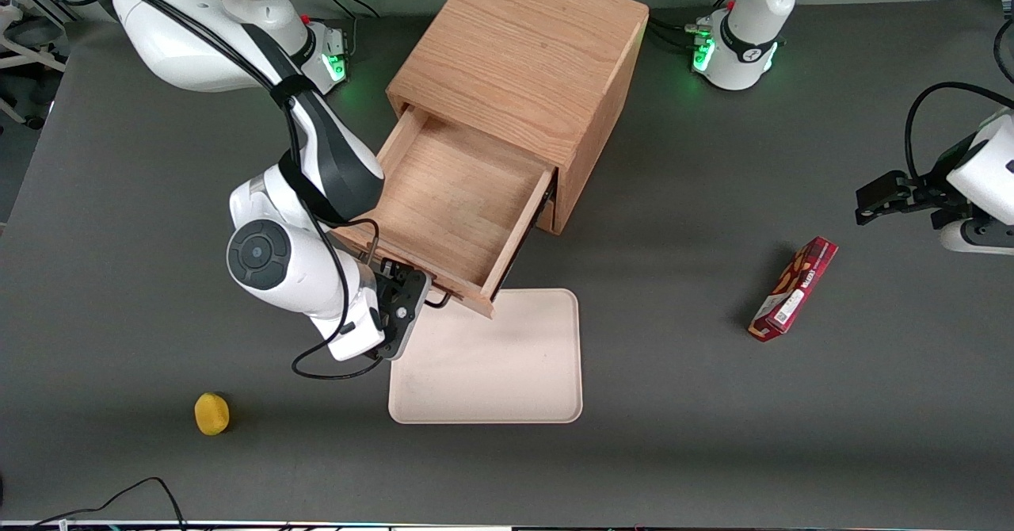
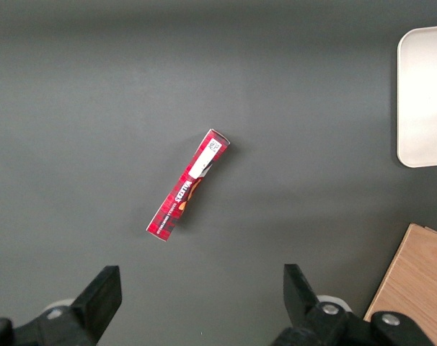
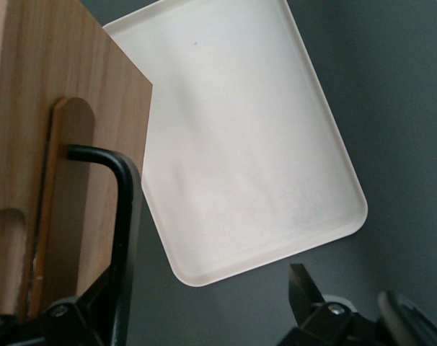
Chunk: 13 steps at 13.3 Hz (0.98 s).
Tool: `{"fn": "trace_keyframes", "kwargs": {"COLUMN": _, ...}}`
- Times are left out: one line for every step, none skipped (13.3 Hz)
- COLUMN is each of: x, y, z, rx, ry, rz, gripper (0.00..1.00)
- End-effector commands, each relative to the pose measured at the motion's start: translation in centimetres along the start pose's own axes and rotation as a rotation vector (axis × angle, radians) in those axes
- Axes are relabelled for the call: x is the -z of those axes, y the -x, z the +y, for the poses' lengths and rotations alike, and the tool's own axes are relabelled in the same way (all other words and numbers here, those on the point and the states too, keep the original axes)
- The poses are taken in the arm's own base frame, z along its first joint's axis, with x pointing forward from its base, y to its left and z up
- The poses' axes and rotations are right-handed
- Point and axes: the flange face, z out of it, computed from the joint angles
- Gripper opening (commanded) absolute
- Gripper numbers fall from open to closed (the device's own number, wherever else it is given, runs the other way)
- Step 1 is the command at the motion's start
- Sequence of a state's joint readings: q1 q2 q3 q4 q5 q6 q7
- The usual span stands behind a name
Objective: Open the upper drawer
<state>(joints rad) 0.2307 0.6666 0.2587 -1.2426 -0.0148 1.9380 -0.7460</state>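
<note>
The oak cabinet (image 1: 523, 55) stands in the middle of the table. Its upper drawer (image 1: 451, 198) is pulled far out, and its shallow wooden box is empty. The front end of the drawer overhangs the cream tray (image 1: 491, 357). My right gripper (image 1: 412, 309) is at the drawer front, by the black bar handle (image 1: 438, 301). In the right wrist view the gripper (image 3: 202, 288) is open. The handle (image 3: 125, 216) runs along the light wood front (image 3: 53, 86) just inside one finger (image 3: 96, 306). The other finger is well clear of it. The bottom drawer is hidden under the open one.
The cream tray (image 3: 240, 144) lies flat, nearer the front camera than the cabinet. A yellow round object (image 1: 211, 414) lies toward the working arm's end. A red snack box (image 1: 794, 288) lies toward the parked arm's end and also shows in the left wrist view (image 2: 187, 185).
</note>
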Motion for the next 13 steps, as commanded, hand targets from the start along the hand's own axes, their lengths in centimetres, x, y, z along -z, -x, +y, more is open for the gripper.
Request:
{"fn": "trace_keyframes", "kwargs": {"x": 0.2, "y": 0.2, "z": 1.4, "rx": 0.029, "ry": 0.021, "rz": -0.017, "gripper": 1.00}}
{"fn": "trace_keyframes", "kwargs": {"x": 0.2, "y": 0.4, "z": 1.7, "rx": 0.031, "ry": 0.021, "rz": -0.016, "gripper": 1.00}}
{"fn": "trace_keyframes", "kwargs": {"x": 0.2, "y": 0.4, "z": 1.8, "rx": 0.033, "ry": 0.022, "rz": -0.014, "gripper": 1.00}}
{"fn": "trace_keyframes", "kwargs": {"x": 0.4, "y": 0.5, "z": 1.9, "rx": 0.033, "ry": 0.025, "rz": -0.013, "gripper": 1.00}}
{"fn": "trace_keyframes", "kwargs": {"x": 0.5, "y": 0.8, "z": 2.2, "rx": 0.028, "ry": 0.032, "rz": -0.016, "gripper": 1.00}}
{"fn": "trace_keyframes", "kwargs": {"x": 0.5, "y": 0.8, "z": 2.3, "rx": 0.030, "ry": 0.033, "rz": -0.017, "gripper": 1.00}}
{"fn": "trace_keyframes", "kwargs": {"x": 0.6, "y": 0.8, "z": 2.3, "rx": 0.031, "ry": 0.034, "rz": -0.016, "gripper": 1.00}}
{"fn": "trace_keyframes", "kwargs": {"x": 0.8, "y": 0.8, "z": 2.3, "rx": 0.031, "ry": 0.036, "rz": -0.014, "gripper": 1.00}}
{"fn": "trace_keyframes", "kwargs": {"x": 1.1, "y": 0.6, "z": 2.2, "rx": 0.033, "ry": 0.030, "rz": -0.017, "gripper": 1.00}}
{"fn": "trace_keyframes", "kwargs": {"x": 1.3, "y": 0.6, "z": 2.3, "rx": 0.032, "ry": 0.027, "rz": -0.020, "gripper": 1.00}}
{"fn": "trace_keyframes", "kwargs": {"x": 1.7, "y": 0.4, "z": 2.1, "rx": 0.034, "ry": 0.022, "rz": -0.022, "gripper": 1.00}}
{"fn": "trace_keyframes", "kwargs": {"x": 2.0, "y": 0.3, "z": 2.0, "rx": 0.035, "ry": 0.020, "rz": -0.023, "gripper": 1.00}}
{"fn": "trace_keyframes", "kwargs": {"x": 2.1, "y": 0.2, "z": 1.9, "rx": 0.033, "ry": 0.015, "rz": -0.027, "gripper": 1.00}}
